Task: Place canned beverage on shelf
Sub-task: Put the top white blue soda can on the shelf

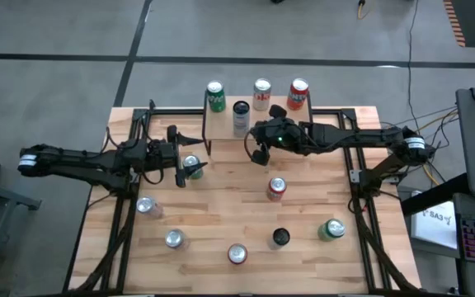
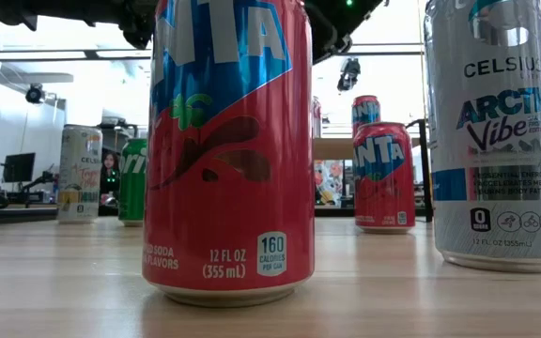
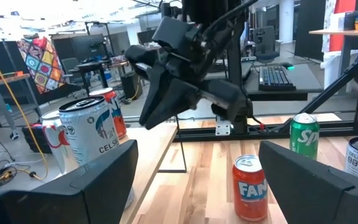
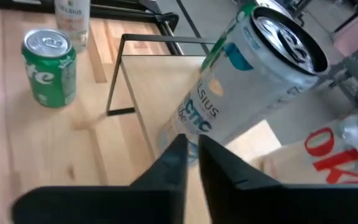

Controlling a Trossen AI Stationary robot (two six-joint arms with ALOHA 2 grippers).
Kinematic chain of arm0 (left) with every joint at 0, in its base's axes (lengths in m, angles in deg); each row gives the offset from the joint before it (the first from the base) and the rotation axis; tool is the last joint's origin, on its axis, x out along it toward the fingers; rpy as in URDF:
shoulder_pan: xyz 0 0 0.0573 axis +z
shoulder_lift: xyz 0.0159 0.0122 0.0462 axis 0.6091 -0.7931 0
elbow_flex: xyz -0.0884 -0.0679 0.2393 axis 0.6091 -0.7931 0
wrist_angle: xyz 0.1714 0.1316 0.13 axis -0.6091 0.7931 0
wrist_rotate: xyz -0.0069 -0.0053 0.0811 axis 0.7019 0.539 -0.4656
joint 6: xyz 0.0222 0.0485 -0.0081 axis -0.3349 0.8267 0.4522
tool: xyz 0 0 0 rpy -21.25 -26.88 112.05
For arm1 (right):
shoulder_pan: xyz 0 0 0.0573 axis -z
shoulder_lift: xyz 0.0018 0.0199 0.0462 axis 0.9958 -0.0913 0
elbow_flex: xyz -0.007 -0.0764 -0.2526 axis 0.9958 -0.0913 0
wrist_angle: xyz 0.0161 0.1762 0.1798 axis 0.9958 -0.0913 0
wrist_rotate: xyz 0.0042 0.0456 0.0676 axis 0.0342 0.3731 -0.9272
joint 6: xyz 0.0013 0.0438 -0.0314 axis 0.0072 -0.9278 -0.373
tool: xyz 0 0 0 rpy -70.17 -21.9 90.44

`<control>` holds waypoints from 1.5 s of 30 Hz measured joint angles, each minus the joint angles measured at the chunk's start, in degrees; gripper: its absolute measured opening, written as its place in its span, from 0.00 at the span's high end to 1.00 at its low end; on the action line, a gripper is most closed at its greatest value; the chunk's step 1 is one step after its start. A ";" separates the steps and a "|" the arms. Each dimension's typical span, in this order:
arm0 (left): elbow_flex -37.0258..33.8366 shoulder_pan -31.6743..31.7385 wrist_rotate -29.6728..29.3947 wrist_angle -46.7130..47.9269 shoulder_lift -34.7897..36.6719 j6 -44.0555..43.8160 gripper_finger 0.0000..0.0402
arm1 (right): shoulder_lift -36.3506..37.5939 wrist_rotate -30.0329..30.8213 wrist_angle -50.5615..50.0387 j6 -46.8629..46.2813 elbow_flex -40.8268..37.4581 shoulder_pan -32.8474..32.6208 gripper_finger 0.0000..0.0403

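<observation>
Table [image 1: 221,210] of pale butcher-block wood carries everything here. At its nine o'clock side the left gripper [image 1: 185,167] reaches in from the left, its dark fingers [image 3: 98,180] spread wide apart with nothing between them; a green soda can [image 1: 192,165] stands just beside it. Toward seven o'clock stand two silver-topped cans [image 1: 146,205] [image 1: 174,239], and a red-and-silver can [image 1: 237,253] stands at six o'clock.

At twelve o'clock sits the shelf [image 1: 225,122], a small riser with a light wood top board and thin black legs. On it stands the canned beverage, a tall silver Celsius can [image 1: 241,115] with a dark top. Along the shelf's far edge, a green can [image 1: 215,96], a white can [image 1: 261,93] and a red can [image 1: 298,93] stand in a row.

The right gripper [image 1: 260,151] hangs over the shelf; in its wrist view its two dark fingers [image 4: 173,165] lie nearly together, holding nothing, the silver can just beyond their tips.

Near the centre stands a red Fanta can [image 1: 276,189]; a black-topped can [image 1: 280,238] and a green can [image 1: 331,229] stand toward five o'clock.
</observation>
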 joint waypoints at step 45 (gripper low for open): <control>-0.04 0.11 -0.09 -2.76 -3.84 0.65 0.20 | -3.10 -7.52 14.44 0.15 -2.70 5.54 0.97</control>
